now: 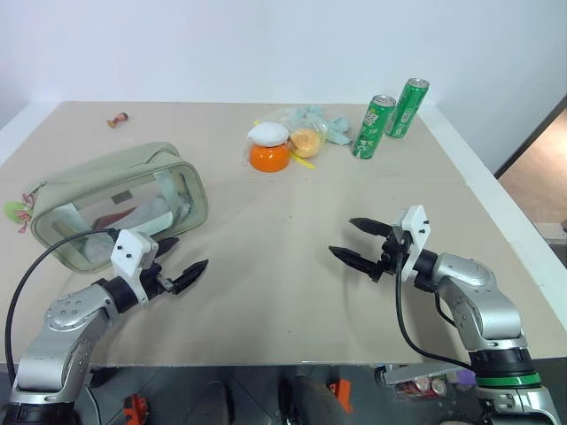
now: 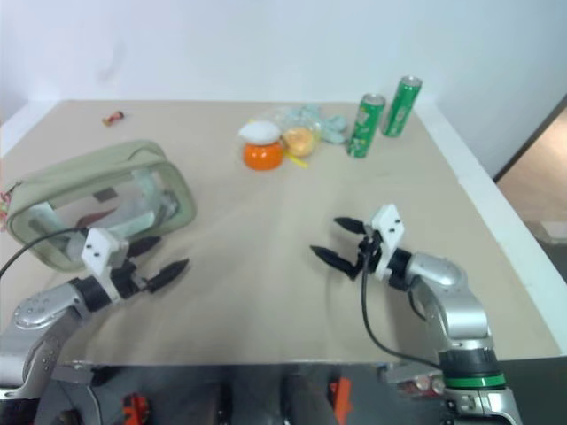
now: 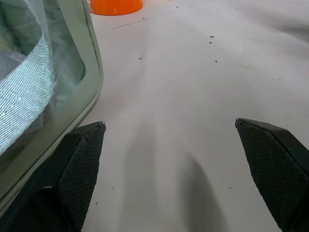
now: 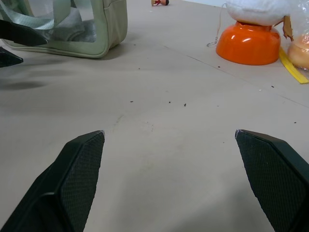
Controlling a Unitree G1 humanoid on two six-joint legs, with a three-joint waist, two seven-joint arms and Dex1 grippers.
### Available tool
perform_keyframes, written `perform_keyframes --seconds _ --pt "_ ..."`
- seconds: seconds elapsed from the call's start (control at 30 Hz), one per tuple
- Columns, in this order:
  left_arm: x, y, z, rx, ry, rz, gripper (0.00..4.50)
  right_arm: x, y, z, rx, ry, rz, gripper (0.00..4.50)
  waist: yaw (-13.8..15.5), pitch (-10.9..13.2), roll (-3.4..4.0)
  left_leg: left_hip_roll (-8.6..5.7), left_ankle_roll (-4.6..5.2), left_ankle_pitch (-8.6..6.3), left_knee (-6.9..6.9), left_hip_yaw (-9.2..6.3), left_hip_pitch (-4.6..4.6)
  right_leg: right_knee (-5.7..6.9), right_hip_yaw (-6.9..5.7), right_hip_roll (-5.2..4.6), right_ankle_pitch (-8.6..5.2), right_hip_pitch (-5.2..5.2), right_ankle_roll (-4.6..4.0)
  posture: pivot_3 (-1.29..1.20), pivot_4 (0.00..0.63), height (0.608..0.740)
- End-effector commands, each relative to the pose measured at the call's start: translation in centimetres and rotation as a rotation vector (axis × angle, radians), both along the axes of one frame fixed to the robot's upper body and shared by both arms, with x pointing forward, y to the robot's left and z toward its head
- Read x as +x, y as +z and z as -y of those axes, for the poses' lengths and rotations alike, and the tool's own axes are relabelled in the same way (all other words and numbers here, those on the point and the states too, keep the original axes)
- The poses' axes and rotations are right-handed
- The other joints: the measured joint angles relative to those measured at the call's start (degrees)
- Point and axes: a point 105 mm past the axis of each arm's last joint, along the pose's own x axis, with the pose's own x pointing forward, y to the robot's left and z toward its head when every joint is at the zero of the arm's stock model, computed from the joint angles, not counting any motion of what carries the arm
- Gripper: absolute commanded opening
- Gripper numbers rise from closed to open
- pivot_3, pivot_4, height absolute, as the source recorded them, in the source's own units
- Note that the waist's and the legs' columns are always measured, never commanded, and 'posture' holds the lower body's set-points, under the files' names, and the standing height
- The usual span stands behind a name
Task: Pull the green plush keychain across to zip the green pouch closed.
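The green pouch [image 1: 115,199] lies on its side at the left of the table, its clear side panel [image 3: 43,72] showing contents. At the pouch's far left end the lime green plush keychain [image 1: 16,211] rests on the table with its red-pink cord. My left gripper [image 1: 191,251] hovers open just in front of the pouch's right end, one fingertip [image 3: 84,159] close by the pouch's edge, holding nothing. My right gripper [image 1: 342,236] stands open and bare over the table right of centre, pointing left toward the pouch [image 4: 111,24].
An orange bowl [image 1: 268,157] with a white object on top sits at the back centre beside a crinkled plastic bag [image 1: 310,133]. Two tall green cans [image 1: 374,127] [image 1: 407,108] stand at the back right. A small red item [image 1: 117,119] lies far back left.
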Motion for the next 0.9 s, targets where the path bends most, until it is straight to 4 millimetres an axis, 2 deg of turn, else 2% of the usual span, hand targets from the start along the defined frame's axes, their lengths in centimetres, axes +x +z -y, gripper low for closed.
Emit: perform_keyframes --seconds 0.03,0.13,0.3,0.47,0.67,0.8,0.9 --pt "-0.4 1.3 0.5 0.008 -0.011 0.078 4.47 0.2 0.6 0.5 -0.013 0.009 0.039 4.5 0.0 0.0 0.0 0.0 0.0 0.0 0.0 0.0 0.0 0.0 0.0 0.0 0.0 0.0 0.0 0.0 0.15 0.74" --pt "-0.8 1.5 1.1 0.004 -0.04 0.093 4.47 0.3 0.0 1.1 -0.013 0.009 0.032 4.5 0.0 0.0 0.0 -0.01 -0.02 -0.01 0.0 0.02 -0.01 -0.01 0.02 -0.02 0.0 0.0 0.0 0.0 0.15 0.74" --pt "-0.8 1.6 1.5 -0.008 -0.055 0.098 4.47 0.2 -0.1 1.0 -0.023 0.026 0.045 4.5 0.0 0.0 0.0 -0.01 -0.01 -0.01 0.0 0.01 0.02 0.0 0.02 0.01 0.01 0.0 -0.01 0.0 0.15 0.74" --pt "-0.3 1.8 1.4 -0.013 -0.033 0.105 4.47 -0.1 0.7 0.1 -0.02 0.067 0.064 4.5 0.0 0.0 0.0 -0.01 -0.01 -0.01 0.0 -0.01 0.01 0.0 -0.01 0.02 0.01 0.01 -0.02 0.0 0.15 0.74" --pt "-0.7 4.5 -1.4 -0.029 0.221 0.247 4.47 -1.8 3.5 -2.8 0.013 0.295 0.063 4.5 -0.3 0.0 0.0 0.07 -0.01 -0.01 0.0 0.02 0.01 0.01 0.04 0.04 0.02 0.0 -0.01 0.0 0.15 0.74" --pt "-3.5 6.3 -3.5 -0.086 0.461 0.327 4.47 -1.8 5.4 -4.7 0.003 0.41 0.085 4.5 -0.7 0.0 -0.04 0.06 -0.05 -0.03 0.0 0.01 0.02 -0.01 0.03 0.01 0.02 0.03 -0.01 0.0 0.15 0.74" --pt "-6.3 6.1 -5.8 -0.105 0.632 0.319 4.47 -0.9 6.4 -5.8 0.004 0.45 0.119 4.5 -1.0 0.0 -0.07 0.05 -0.05 -0.04 0.03 0.06 0.03 -0.01 0.1 -0.01 0.03 0.04 0.01 0.0 0.15 0.74"
